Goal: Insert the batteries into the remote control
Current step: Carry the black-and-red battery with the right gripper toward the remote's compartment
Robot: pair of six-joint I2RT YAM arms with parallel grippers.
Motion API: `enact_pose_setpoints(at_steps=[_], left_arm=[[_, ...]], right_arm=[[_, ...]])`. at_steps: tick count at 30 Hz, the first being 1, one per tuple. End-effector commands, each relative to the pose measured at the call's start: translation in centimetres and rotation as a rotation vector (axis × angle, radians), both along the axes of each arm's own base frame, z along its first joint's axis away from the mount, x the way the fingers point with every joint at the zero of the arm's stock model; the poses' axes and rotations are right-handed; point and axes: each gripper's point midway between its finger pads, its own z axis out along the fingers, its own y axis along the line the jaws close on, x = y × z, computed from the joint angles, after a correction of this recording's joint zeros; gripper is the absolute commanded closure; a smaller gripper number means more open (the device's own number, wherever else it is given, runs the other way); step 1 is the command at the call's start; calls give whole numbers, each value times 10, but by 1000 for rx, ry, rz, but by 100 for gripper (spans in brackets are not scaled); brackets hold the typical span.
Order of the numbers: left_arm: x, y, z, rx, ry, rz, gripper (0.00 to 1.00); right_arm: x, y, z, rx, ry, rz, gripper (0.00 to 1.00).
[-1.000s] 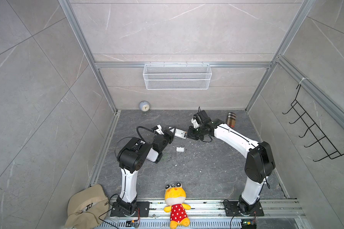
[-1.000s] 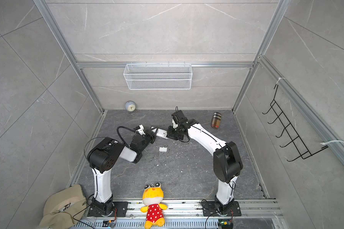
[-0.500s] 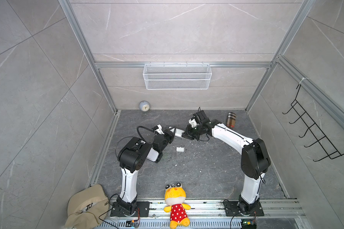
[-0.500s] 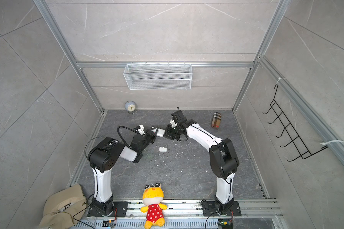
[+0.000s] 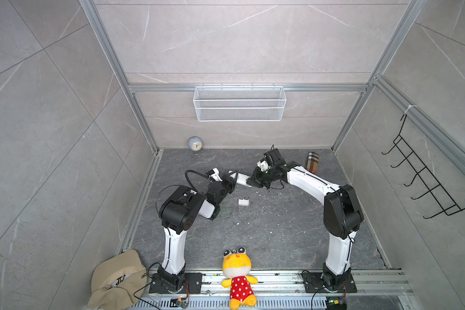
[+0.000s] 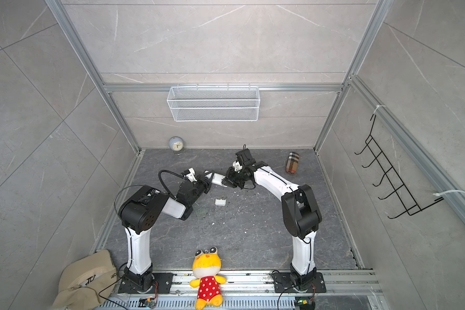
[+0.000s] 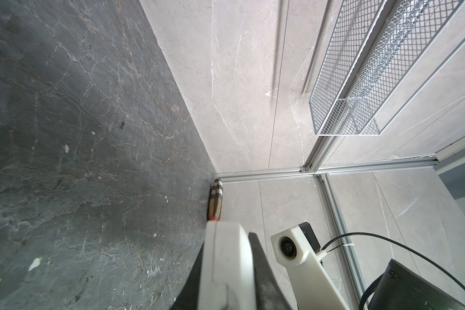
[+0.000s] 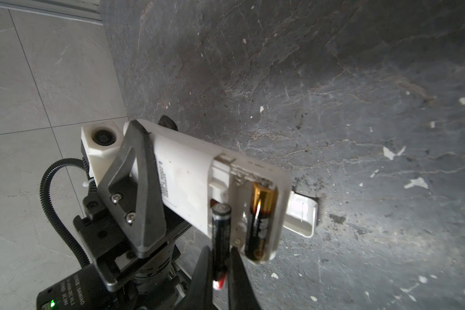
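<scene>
Half loaded: first battery (image 8: 261, 220) seated in remote control (image 8: 183, 171).
Left gripper (image 8: 151, 126) clamps the remote control; right gripper (image 8: 220, 252) pinches second battery (image 8: 220, 225) at the empty slot; cover (image 5: 243, 201) lies loose at its 6 o'clock.

White remote control (image 7: 227, 265) between dark jaws

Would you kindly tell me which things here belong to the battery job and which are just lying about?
Job: remote, seated battery, held battery, cover, left gripper, right gripper.
Lying about: clock, plaid case, plush, cap, basket, rack.
</scene>
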Motion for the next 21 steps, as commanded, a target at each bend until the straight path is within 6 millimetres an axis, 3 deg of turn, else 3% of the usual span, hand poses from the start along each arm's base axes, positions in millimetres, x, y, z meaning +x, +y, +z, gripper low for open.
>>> enact_pose_setpoints(at_steps=[1,21], left_arm=[[2,-4,29,-18,-103,-2,98],[3,3,29,-5,-107,10,98]], right_arm=[[2,3,-7,24,27,-5,89],[-3,-2,-1,57,44,-43,89]])
